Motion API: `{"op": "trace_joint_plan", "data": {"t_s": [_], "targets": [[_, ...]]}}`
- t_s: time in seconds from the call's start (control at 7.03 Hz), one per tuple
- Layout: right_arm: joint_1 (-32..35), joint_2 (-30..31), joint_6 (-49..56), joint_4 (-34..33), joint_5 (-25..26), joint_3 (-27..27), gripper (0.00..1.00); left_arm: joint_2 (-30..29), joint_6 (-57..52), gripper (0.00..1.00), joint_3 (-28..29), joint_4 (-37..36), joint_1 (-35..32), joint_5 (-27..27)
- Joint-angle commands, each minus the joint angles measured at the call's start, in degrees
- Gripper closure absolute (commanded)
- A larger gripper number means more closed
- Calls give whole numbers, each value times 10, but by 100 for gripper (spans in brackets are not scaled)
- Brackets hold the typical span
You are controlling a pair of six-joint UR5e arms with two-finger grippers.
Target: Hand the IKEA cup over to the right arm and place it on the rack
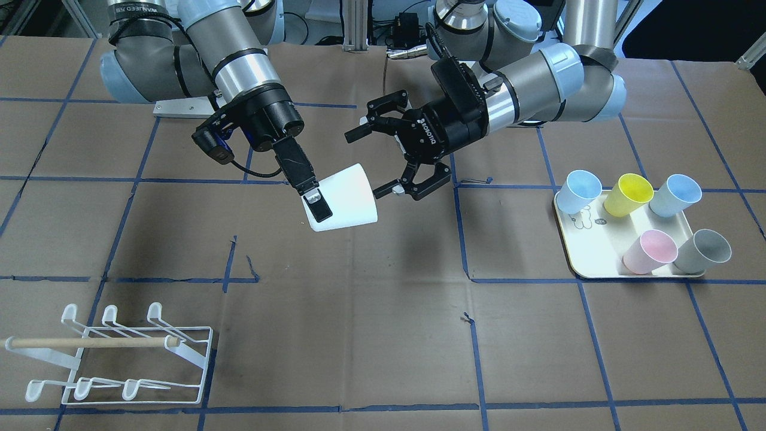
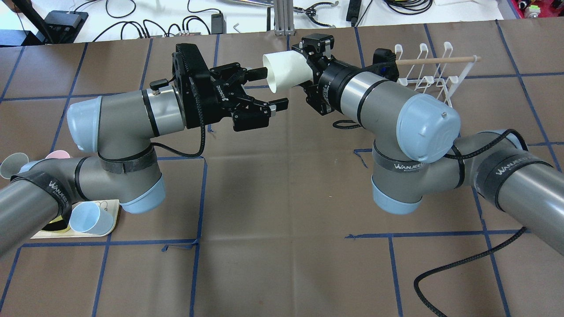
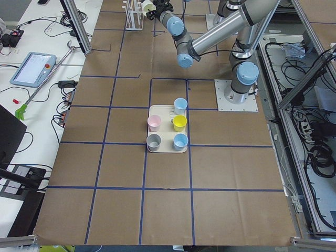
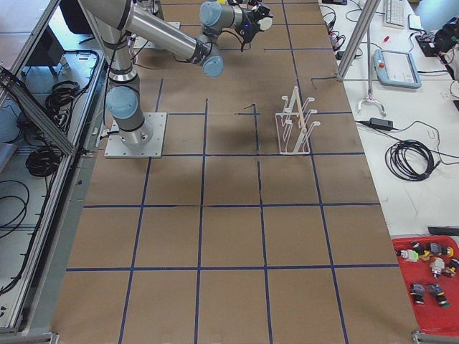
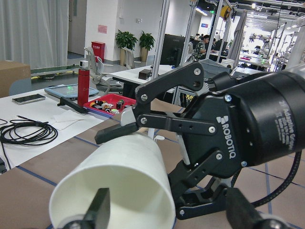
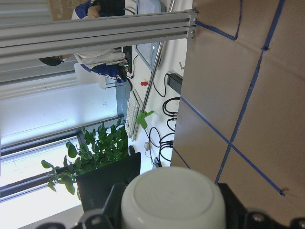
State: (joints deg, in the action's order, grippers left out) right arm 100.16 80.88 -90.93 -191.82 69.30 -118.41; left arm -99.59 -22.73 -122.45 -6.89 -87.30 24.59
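Observation:
The IKEA cup (image 1: 347,197) is white and hangs on its side above the middle of the table. My right gripper (image 1: 332,200) is shut on the cup's sides, with the base toward its palm. In the overhead view the cup (image 2: 286,68) points its mouth at my left gripper (image 2: 267,89). That left gripper (image 1: 368,163) is open, one finger in front of the cup's mouth and one off to its side, gripping nothing. The right wrist view shows the cup's base (image 6: 172,200); the left wrist view shows its mouth (image 5: 119,181). The white wire rack (image 1: 137,353) with its wooden bar stands on the right arm's side.
A cream tray (image 1: 589,263) on the left arm's side holds several coloured cups: two pale blue, plus yellow, pink and grey. Brown paper with blue tape lines covers the table. Cables and an aluminium post lie along the far edge (image 2: 282,17).

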Motion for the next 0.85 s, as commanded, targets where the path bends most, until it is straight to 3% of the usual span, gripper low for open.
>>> {"op": "trace_joint_plan", "data": {"t_s": [0.0,0.28,0.57,0.71], "targets": [[-26,-21,69,-5,2,18,69,11,2,1,-3,4,81,-4],[-72,-21,235,-5,6,32,73,11,12,1,1,7,115,33],[-112,-27,370,-3,7,30,83,23,51,1,16,43,109,206],[-132,-34,478,-4,29,31,88,37,52,1,32,136,96,285]]}}
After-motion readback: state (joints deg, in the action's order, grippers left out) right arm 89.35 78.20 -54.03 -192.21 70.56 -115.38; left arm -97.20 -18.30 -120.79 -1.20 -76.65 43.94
